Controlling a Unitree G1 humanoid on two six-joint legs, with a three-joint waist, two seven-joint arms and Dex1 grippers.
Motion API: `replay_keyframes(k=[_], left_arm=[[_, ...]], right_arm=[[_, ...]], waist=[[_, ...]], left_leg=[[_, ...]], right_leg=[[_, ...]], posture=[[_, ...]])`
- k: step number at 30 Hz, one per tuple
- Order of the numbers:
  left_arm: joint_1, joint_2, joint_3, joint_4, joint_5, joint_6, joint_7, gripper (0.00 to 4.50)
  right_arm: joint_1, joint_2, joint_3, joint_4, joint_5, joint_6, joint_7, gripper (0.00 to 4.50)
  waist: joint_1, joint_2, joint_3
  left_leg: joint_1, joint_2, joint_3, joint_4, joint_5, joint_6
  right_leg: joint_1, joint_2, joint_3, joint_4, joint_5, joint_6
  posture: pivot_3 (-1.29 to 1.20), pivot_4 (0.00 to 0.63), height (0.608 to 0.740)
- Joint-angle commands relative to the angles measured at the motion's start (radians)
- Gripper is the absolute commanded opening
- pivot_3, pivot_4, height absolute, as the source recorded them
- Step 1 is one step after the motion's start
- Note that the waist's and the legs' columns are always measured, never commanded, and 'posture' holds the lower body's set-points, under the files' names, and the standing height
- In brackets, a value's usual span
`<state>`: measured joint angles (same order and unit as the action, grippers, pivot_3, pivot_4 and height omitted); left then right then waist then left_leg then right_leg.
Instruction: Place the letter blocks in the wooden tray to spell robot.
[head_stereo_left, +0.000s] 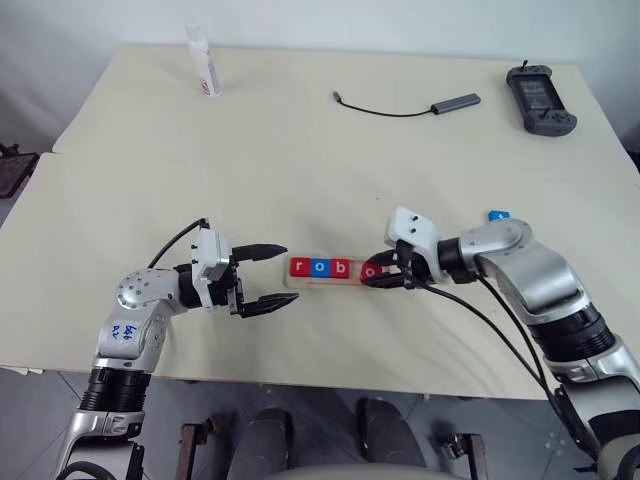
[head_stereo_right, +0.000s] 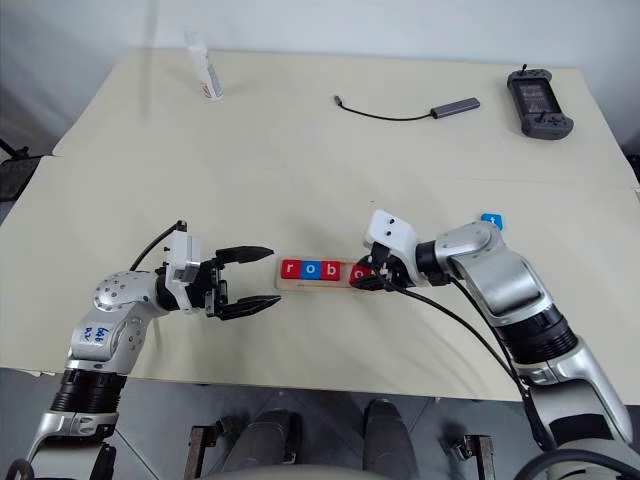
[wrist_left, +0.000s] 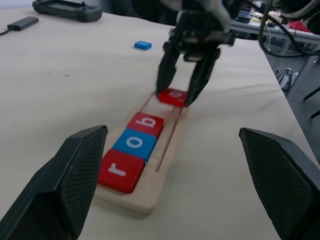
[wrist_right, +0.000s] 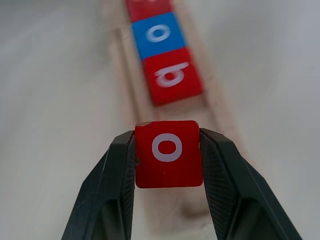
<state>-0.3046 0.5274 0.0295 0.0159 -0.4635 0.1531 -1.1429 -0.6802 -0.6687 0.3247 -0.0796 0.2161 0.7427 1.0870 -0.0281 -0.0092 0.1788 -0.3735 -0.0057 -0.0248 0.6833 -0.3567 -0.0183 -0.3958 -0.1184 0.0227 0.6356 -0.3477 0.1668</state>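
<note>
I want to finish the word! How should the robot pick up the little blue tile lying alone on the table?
The blue tile lies flat on the table, apart from everything. Probably best from straight above, pinching two opposite side edges, as the right gripper holds the red o tile.

Right gripper (wrist_right: 168, 155) jaws clamped, left gripper (head_stereo_left: 268, 277) jaws apart

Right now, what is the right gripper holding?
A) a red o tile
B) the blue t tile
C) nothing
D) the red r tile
A: the right gripper is shut on a red o tile, held over the tray just past the b.
</note>
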Motion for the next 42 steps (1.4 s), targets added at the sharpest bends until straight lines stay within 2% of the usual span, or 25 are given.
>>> replay_keyframes(k=[1,6,14,15,19,20,24,32,33,42], left_arm=[[0.001,0.0,0.01,-0.036,-0.009,-0.009,0.009,4.5],[0.018,0.0,0.013,-0.054,-0.011,-0.009,0.024,4.5],[0.032,0.003,0.014,-0.067,-0.014,-0.006,0.036,4.5],[0.033,0.002,0.015,-0.066,-0.014,-0.007,0.037,4.5],[0.033,0.001,0.014,-0.058,-0.011,-0.013,0.037,4.5],[0.03,0.0,0.014,-0.054,-0.01,-0.016,0.037,4.5],[0.023,-0.002,0.012,-0.042,-0.007,-0.021,0.036,4.5],[0.011,-0.005,0.007,-0.026,-0.004,-0.03,0.034,4.5],[0.01,-0.005,0.007,-0.026,-0.004,-0.031,0.034,4.5],[0.019,-0.005,0.008,-0.033,-0.004,-0.028,0.042,4.5]], right_arm=[[-0.027,0.02,-0.001,0.011,-0.019,-0.027,-0.022,1.45],[-0.04,0.052,0.023,0.036,-0.043,-0.057,-0.031,1.45],[-0.027,0.055,-0.009,-0.01,-0.024,-0.02,-0.042,4.27],[-0.021,0.038,-0.029,-0.024,-0.016,-0.012,-0.04,4.47],[0.021,-0.022,-0.08,-0.07,0.006,0.01,-0.034,4.47],[0.042,-0.041,-0.09,-0.082,0.01,0.013,-0.033,4.03],[0.086,-0.069,-0.104,-0.109,0.016,0.024,-0.043,2.86],[0.091,-0.03,-0.085,-0.111,0.01,0.045,-0.094,0.15],[0.088,-0.023,-0.082,-0.107,0.007,0.046,-0.101,0.01],[0.057,0.015,-0.063,-0.093,-0.001,0.061,-0.134,0.01]], waist=[[-0.002,0.0,0.0],[-0.003,0.0,0.0],[-0.002,0.0,0.0],[-0.002,0.0,0.0],[0.0,0.0,0.0],[0.001,0.0,0.0],[0.001,0.0,0.0],[-0.001,0.0,0.0],[-0.001,0.0,0.0],[0.0,0.0,0.0]], left_leg=[[0.0,0.0,0.0,0.0,0.0,0.0],[0.0,0.0,0.0,0.0,0.0,0.0],[0.0,0.0,-0.001,0.0,0.0,-0.001],[0.0,0.0,-0.002,0.0,0.0,-0.001],[0.0,0.0,-0.002,0.0,0.0,0.0],[0.0,0.0,-0.002,0.0,0.0,0.0],[0.0,-0.001,-0.003,0.0,0.0,0.0],[0.001,-0.001,-0.003,0.0,0.001,-0.001],[0.001,-0.001,-0.003,0.0,0.001,-0.001],[0.001,-0.001,-0.003,0.0,0.001,-0.001]], right_leg=[[0.0,0.0,-0.001,0.0,0.0,0.0],[0.0,0.0,-0.007,0.0,0.001,-0.002],[0.0,-0.003,-0.017,0.0,0.002,-0.004],[0.0,-0.003,-0.017,0.0,0.002,-0.004],[0.001,-0.004,-0.018,0.0,0.002,-0.004],[0.001,-0.004,-0.018,0.0,0.002,-0.004],[0.002,-0.005,-0.02,-0.001,0.002,-0.004],[0.002,-0.005,-0.02,0.001,0.002,-0.004],[0.002,-0.005,-0.02,0.0,0.002,-0.004],[0.002,-0.005,-0.02,0.0,0.002,-0.004]], posture=[[0.0,0.15,0.74],[0.0,0.15,0.74],[0.0,0.15,0.74],[0.0,0.15,0.74],[0.0,0.15,0.74],[0.0,0.15,0.74],[0.0,0.15,0.74],[0.0,0.15,0.74],[0.0,0.15,0.74],[0.0,0.15,0.74]])
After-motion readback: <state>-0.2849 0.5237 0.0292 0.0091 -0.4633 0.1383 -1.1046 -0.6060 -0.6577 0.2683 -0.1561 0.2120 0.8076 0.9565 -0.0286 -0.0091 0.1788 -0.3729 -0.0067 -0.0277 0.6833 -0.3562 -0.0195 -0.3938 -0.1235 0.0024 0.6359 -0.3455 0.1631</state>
